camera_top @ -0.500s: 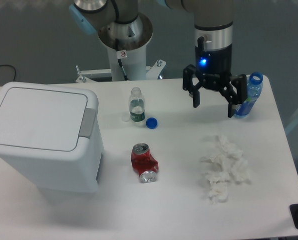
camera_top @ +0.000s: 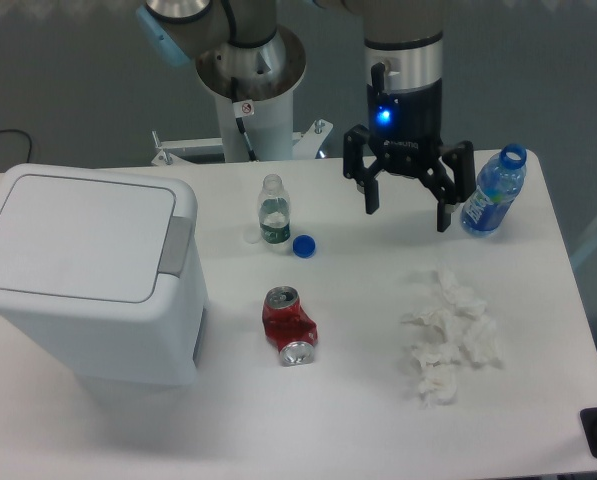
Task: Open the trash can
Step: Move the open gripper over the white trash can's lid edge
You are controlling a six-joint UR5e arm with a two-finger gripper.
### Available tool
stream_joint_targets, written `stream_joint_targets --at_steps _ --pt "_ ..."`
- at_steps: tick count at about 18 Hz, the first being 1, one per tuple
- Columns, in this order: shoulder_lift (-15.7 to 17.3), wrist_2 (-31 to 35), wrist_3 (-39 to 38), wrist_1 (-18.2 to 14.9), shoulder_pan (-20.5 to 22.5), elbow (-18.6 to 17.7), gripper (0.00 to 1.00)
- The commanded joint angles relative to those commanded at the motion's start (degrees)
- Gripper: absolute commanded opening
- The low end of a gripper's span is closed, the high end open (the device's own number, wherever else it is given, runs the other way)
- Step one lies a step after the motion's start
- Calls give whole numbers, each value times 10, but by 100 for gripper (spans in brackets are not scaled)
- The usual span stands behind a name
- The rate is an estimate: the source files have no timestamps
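Gripper [camera_top: 408,213]: jaws spread wide, empty, hovering above the tabletop [camera_top: 358,400].
Trash can [camera_top: 86,275]: far off to the gripper's left in the picture, lid shut.
Handling: likely light, rigid plastic; press the grey tab [camera_top: 175,245].

ur5e arm: silver, black and pale blue

the gripper [camera_top: 408,208] at upper centre-right is black, with two angular linkage fingers [camera_top: 371,196] under a black wrist block showing a lit blue light. above it sits a silver cylindrical section with a short black cable. at upper left of centre, the arm base [camera_top: 250,60] is a grey metal joint with pale blue caps on a white column bearing a small red-and-white sticker.
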Motion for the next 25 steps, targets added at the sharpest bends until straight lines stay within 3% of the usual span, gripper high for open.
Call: stream_joint_targets --at_steps 6,10,19,25 --pt "-4 -16 -76 -1 -27 23 100" --pt "-4 -65 -175 0 -29 43 100" --pt "-10 -87 -322 0 -85 39 100" --pt "-15 -84 -346 0 -113 33 100"
